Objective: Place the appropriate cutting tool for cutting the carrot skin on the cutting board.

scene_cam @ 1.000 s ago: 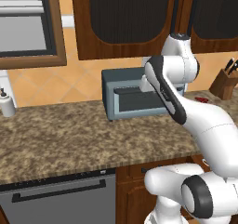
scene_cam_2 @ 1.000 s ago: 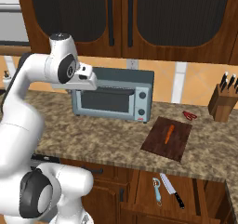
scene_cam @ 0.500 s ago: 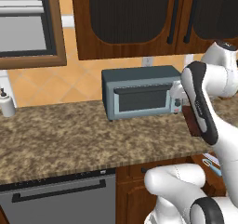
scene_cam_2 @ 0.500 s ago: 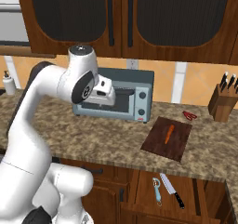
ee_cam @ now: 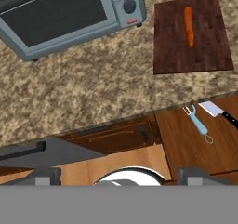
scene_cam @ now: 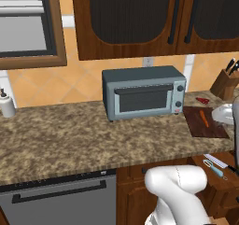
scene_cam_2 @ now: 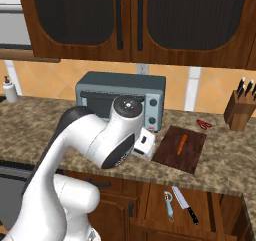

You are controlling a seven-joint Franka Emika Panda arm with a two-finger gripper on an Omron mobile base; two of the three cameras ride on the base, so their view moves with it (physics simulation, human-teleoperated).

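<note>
Reaching step, with nothing picked up yet. Big grey toaster oven (scene_cam_2: 123, 97) at the back of the bench (scene_cam: 60, 135). Dark cutting board (ee_cam: 191, 34) near the bench's front edge, with the carrot (ee_cam: 188, 26) on it. Knife block (scene_cam_2: 238, 109) at the back right corner. Down in the open drawer (scene_cam_2: 200, 205), the pale blue cutting tool (ee_cam: 199, 124) just beside a black-handled knife (ee_cam: 220, 113). Gripper (ee_cam: 118, 175) high above, fingers apart and holding nothing. Next: go down to the drawer, grab the blue tool only, miss the knife.
</note>
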